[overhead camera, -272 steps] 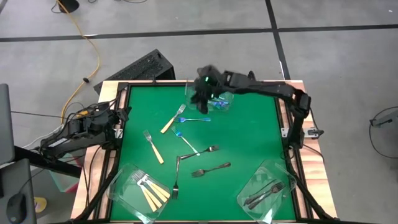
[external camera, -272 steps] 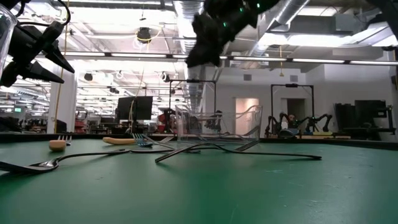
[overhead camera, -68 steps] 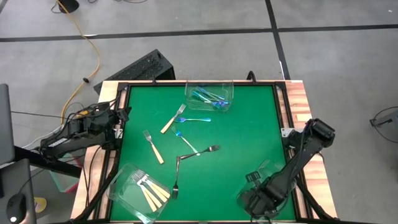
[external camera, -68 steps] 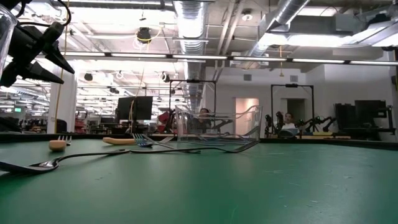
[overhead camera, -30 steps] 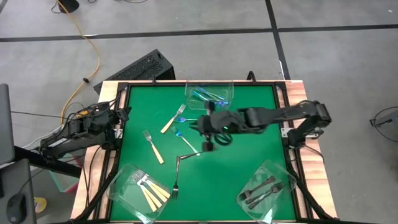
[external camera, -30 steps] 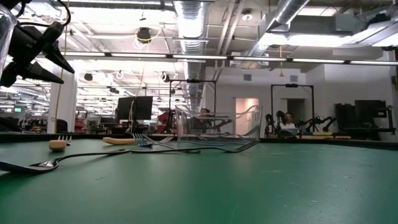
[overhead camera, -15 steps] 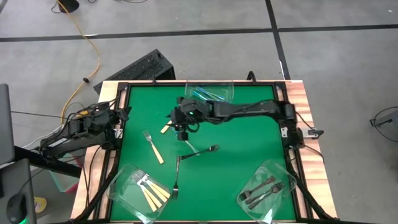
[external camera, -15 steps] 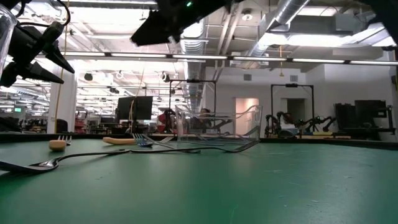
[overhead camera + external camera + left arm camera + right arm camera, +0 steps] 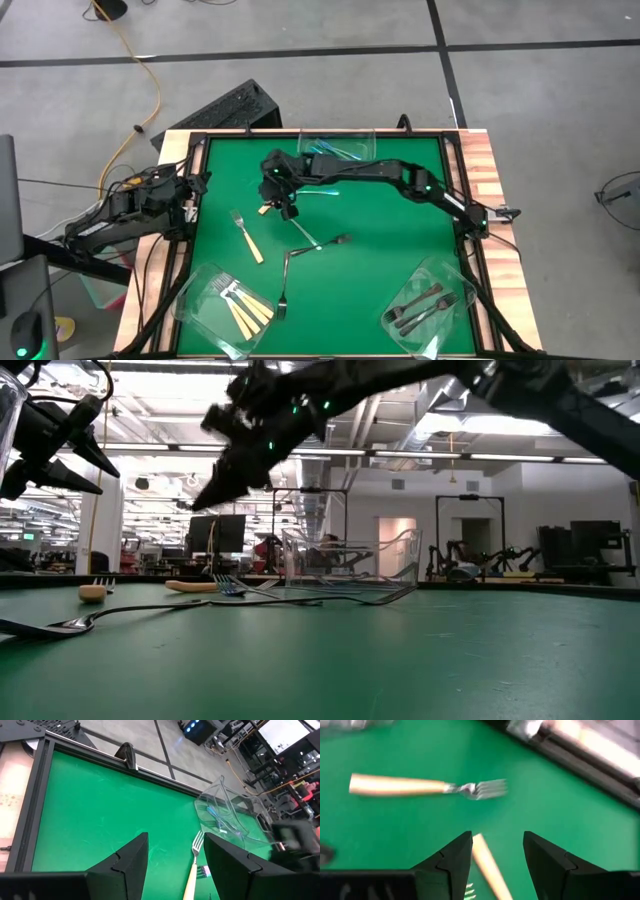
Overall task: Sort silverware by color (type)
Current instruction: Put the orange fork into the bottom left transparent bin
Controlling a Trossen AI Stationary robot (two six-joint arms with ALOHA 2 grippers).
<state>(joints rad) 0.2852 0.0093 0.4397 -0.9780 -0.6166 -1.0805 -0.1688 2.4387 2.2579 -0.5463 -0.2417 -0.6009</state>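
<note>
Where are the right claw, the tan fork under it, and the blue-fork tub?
right claw (image 9: 281, 207), high view, between its fingertips
tan fork (image 9: 487, 864), right wrist view, on the handle between the fingers
blue-fork tub (image 9: 368, 140), high view, on the rim's right edge

Loose forks (image 9: 245, 236) lie mid-table (image 9: 400, 220); tubs (image 9: 222, 306) at three edges hold others

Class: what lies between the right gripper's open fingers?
In the right wrist view, a tan-handled fork's handle end lies on the green mat between the right gripper's fingers.
</note>
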